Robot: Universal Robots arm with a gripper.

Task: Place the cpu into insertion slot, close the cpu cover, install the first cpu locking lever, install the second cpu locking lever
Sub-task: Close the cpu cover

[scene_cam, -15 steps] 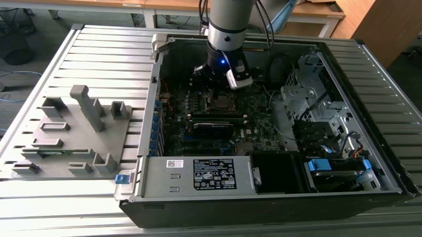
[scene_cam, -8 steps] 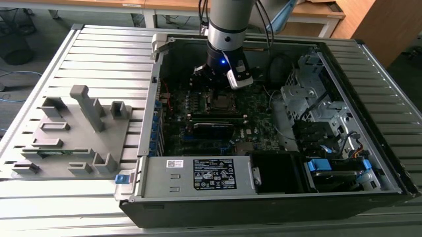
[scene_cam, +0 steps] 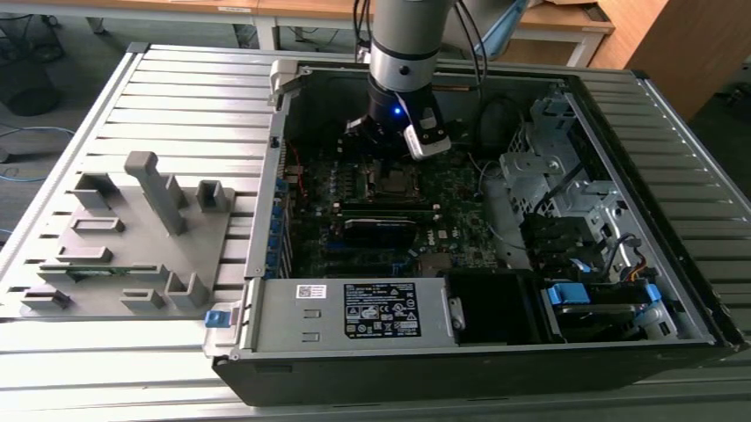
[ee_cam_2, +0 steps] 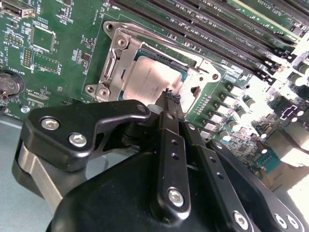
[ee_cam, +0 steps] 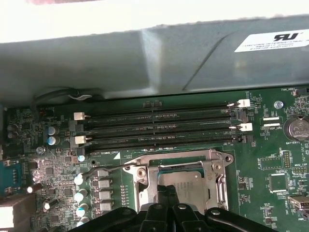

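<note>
The cpu (ee_cam_2: 150,79) lies flat in the insertion slot (scene_cam: 393,182) with its dull grey top up; it is also seen in the first wrist view (ee_cam: 192,182). The silvery cpu cover (ee_cam_2: 119,52) lies down around the chip, and its frame (ee_cam: 178,158) borders the chip on all sides. My gripper (ee_cam_2: 169,95) hovers right over the near edge of the chip, fingers pressed together with nothing seen between them. Its black fingertips (ee_cam: 163,193) cover part of the chip. A thin metal locking lever (ee_cam: 108,167) runs beside the socket; whether it is latched is unclear.
Several long black memory slots (ee_cam: 159,128) run just beyond the socket. Capacitors (ee_cam: 82,193) stand on one side of it and a coin battery (ee_cam: 295,129) on the other. The grey labelled box (scene_cam: 352,312) and drive cage (scene_cam: 564,193) fill only part of the case. A grey fixture tray (scene_cam: 118,237) sits at the exterior view's left.
</note>
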